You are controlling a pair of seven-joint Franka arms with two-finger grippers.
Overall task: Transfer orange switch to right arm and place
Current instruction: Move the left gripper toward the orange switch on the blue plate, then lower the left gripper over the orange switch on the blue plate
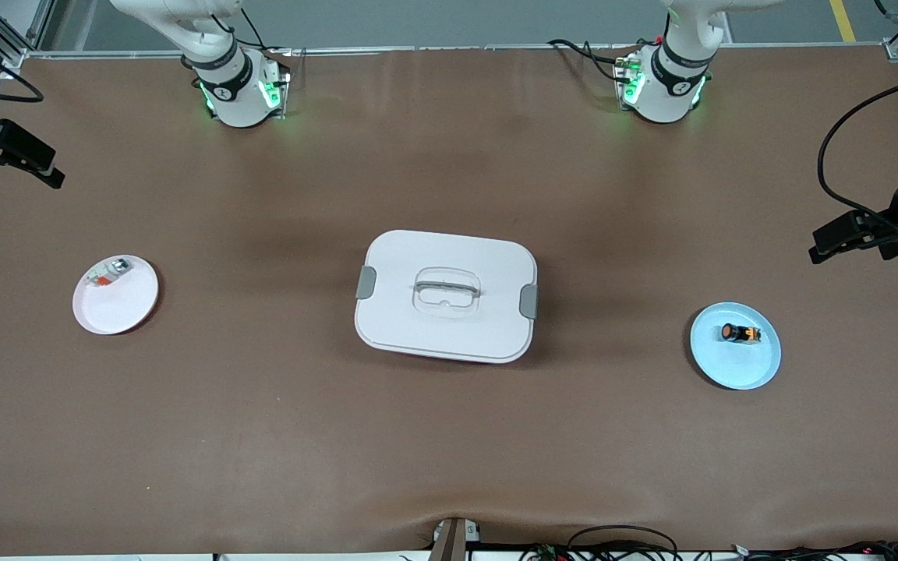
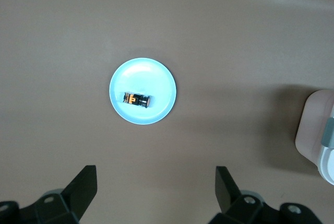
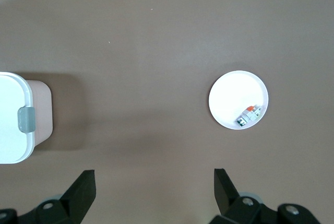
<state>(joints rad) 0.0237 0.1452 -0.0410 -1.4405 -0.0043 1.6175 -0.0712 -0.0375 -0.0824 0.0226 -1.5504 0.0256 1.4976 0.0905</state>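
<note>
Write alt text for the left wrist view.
A small orange switch lies on its side on a light blue plate on a brown table. The left gripper hangs above, its two black fingers open and empty. A white lidded box shows at one edge.

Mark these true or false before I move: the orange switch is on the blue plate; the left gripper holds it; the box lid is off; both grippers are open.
1. The orange switch lies on the blue plate. True.
2. The left gripper holds the switch. False: it is open and holds nothing, up at the left arm's end of the table.
3. The white box has its lid off. False: the lid is on.
4. The right gripper is open too. True.
</note>
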